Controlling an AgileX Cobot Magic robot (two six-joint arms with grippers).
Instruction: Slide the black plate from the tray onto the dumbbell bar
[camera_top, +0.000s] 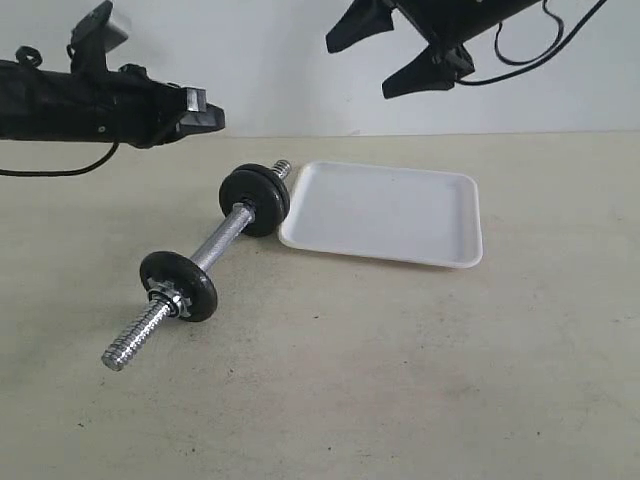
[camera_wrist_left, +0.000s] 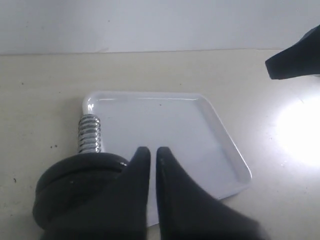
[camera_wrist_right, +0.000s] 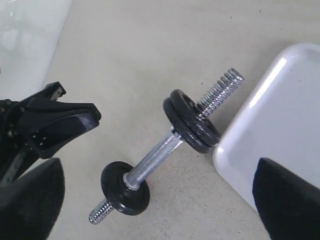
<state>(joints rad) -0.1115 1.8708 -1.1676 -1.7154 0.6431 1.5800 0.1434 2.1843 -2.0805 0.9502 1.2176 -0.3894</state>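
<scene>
Since the tray (camera_top: 385, 215) lies bare in the exterior view, you can judge the black plate (camera_top: 258, 200) already on the dumbbell bar (camera_top: 225, 235). It is one of two discs paired at the bar's far end, just beside the tray's left rim, though which of the two you cannot tell; a single disc (camera_top: 180, 285) sits toward the near end. Both arms hang above the table (camera_top: 400, 380), touching nothing: the left gripper (camera_top: 205, 112) is narrowed almost closed and the right gripper (camera_top: 362, 67) is spread wide and empty. In the left wrist view, the fingers (camera_wrist_left: 137, 175) leave only a thin, empty slit above the pair, and the threaded end (camera_wrist_left: 90, 132) points at the tray. In the right wrist view, no nut shows outside the pair, so it is probably unsecured. The tabletop is matte beige and faintly scuffed, with a plain white wall (camera_top: 270, 70) behind.
</scene>
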